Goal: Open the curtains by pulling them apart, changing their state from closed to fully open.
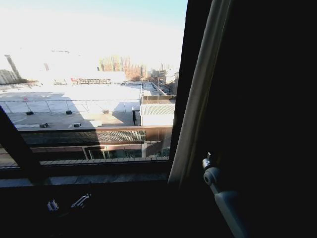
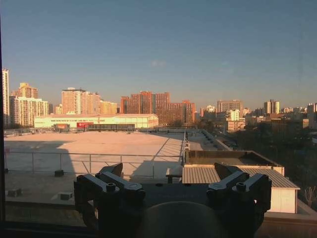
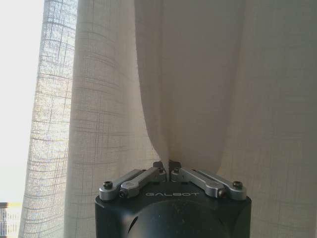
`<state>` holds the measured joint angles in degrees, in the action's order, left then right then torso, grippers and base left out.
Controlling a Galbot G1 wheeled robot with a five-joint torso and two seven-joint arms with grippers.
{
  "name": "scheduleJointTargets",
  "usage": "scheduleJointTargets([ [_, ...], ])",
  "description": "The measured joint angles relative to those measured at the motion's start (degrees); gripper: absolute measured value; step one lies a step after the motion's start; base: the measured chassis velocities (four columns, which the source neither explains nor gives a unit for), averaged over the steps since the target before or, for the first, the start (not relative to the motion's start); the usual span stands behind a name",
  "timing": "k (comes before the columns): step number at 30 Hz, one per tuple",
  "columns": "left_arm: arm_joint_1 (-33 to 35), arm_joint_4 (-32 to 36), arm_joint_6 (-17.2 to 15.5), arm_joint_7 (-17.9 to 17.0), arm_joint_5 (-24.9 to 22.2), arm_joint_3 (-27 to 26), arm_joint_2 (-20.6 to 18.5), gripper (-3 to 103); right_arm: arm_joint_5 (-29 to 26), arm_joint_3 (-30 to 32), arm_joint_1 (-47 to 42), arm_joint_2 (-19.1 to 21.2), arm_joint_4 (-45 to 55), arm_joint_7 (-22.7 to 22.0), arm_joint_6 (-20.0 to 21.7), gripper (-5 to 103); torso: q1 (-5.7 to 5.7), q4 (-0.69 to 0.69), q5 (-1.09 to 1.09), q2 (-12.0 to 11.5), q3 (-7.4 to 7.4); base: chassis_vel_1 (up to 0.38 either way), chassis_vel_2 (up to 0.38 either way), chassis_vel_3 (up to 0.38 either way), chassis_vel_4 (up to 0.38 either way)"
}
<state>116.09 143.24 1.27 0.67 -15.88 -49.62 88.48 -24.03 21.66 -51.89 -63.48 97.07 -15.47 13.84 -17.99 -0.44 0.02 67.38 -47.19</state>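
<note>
Pinching a curtain fold, the right gripper is clenched; left gripper released.

Head view: you faced strong daylight glare through the window; sky blown white, room interior near black. Left wrist view: warm low sun, sharp. Right wrist view: curtains backlit, evenly soft.

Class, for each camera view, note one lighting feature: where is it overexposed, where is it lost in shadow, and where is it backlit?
Head view: sky washed out, right side nearly black around the right gripper. Left wrist view: warm low sun on the buildings, left gripper in silhouette. Right wrist view: the curtains glow backlit, with a blown-out strip of window at one edge.
</note>
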Motion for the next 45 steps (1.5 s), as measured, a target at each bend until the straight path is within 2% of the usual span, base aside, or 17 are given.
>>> scheduleJointTargets([
  [20, -0.44, 0.0, 0.18, 0.05, -0.06, 0.51, -0.37, 100, -3.76, 5.71, -3.75, 2.12, 2.88, -0.05, 0.54, 0, 0.0, 0.0, -0.01, 0.0, 0.0, -0.01, -0.012, 0.013, 0.01],
  [39, -0.52, 0.0, 0.39, 0.12, 0.21, 0.67, -0.11, 100, -3.6, 6.34, -4.89, 2.52, 3.46, 0.04, 0.05, 0, 0.0, 0.02, 0.02, 0.0, 0.0, -0.229, -0.228, 0.234, 0.234],
  [45, -0.71, 0.0, 0.3, 0.2, 0.19, 0.76, -0.08, 100, -3.58, 8.36, -4.65, 2.28, 1.13, -0.41, 0.23, 0, 0.0, 0.0, 0.02, 0.0, 0.0, -0.057, -0.101, 0.095, 0.076],
])
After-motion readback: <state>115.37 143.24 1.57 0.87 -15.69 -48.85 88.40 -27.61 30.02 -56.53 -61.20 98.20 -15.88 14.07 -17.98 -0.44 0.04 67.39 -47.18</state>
